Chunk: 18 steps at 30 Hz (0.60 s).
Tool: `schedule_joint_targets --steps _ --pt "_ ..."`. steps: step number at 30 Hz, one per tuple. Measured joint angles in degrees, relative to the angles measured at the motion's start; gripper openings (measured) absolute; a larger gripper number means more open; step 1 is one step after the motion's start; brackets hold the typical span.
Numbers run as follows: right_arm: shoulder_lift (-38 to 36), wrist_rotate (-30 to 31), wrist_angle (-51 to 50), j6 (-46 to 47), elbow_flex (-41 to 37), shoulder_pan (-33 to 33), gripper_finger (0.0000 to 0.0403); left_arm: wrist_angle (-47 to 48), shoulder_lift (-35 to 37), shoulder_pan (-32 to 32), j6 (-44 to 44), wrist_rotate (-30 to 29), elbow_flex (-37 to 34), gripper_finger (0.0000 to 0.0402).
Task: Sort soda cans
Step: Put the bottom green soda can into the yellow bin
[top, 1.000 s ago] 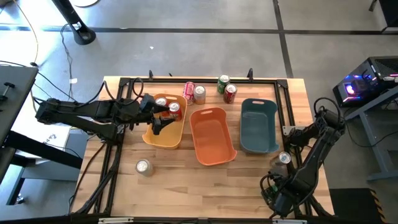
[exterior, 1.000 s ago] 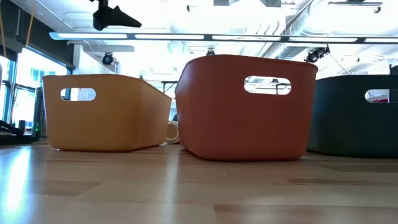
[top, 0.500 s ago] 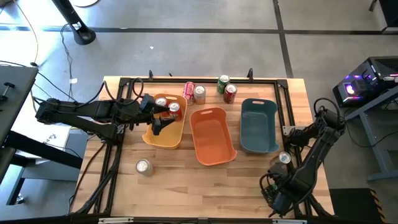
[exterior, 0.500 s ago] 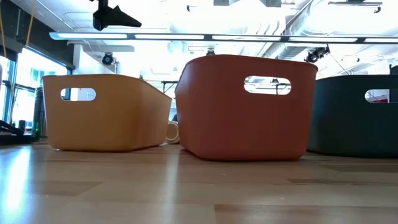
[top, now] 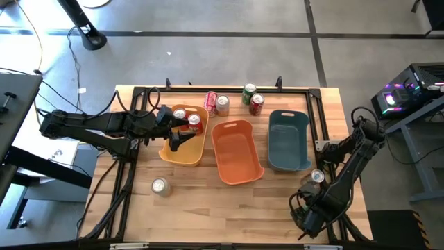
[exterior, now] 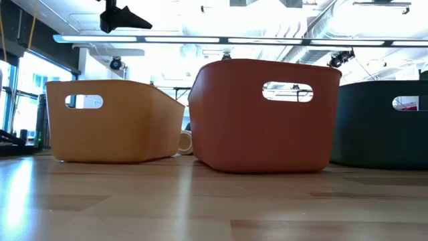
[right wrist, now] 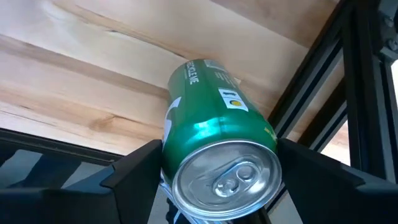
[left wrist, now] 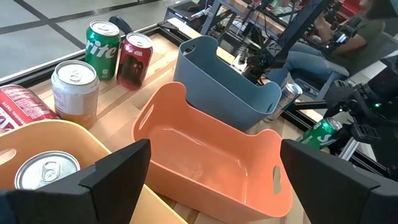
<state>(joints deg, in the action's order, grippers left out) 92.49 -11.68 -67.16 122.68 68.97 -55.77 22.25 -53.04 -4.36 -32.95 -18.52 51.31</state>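
Note:
My left gripper (top: 175,137) hangs open and empty over the yellow bin (top: 186,154), which holds two red cans (top: 193,122). My right gripper (top: 305,212) is at the table's near right corner, shut on a green can (right wrist: 214,140), which also shows in the left wrist view (left wrist: 323,132). A silver-topped can (top: 317,176) stands on the table by the teal bin (top: 288,139). Another silver can (top: 160,185) stands near the front left. At the far edge a pink can (top: 211,101) lies on its side, and silver (top: 223,104), green (top: 248,92) and red (top: 257,104) cans stand upright. My right gripper pinches the green can between its two fingers (right wrist: 140,165), on opposite sides of the body near its top end (right wrist: 186,155). The can's silver top (right wrist: 227,180) faces back toward the wrist. The can sits tilted; whether it is clear of the table I cannot tell.
The orange bin (top: 238,170) stands between the yellow and teal bins, with nothing in it. A black metal frame (top: 208,89) runs round the tabletop, and a rail of it (right wrist: 311,93) is close beside the held can. Bare wood lies along the near side.

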Motion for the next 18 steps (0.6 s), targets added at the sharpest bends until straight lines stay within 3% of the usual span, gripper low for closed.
schedule_joint_targets --steps 12,18 --pt "0.26 -1.57 0.49 -2.17 -0.2 -0.02 0.0295 0.1 0.0 0.0 0.14 0.0 0.0 0.0351" --pt "0.26 -1.14 0.08 -3.13 -0.15 0.38 0.0244 0.12 0.0 0.0 0.02 0.0 0.0 0.0351"
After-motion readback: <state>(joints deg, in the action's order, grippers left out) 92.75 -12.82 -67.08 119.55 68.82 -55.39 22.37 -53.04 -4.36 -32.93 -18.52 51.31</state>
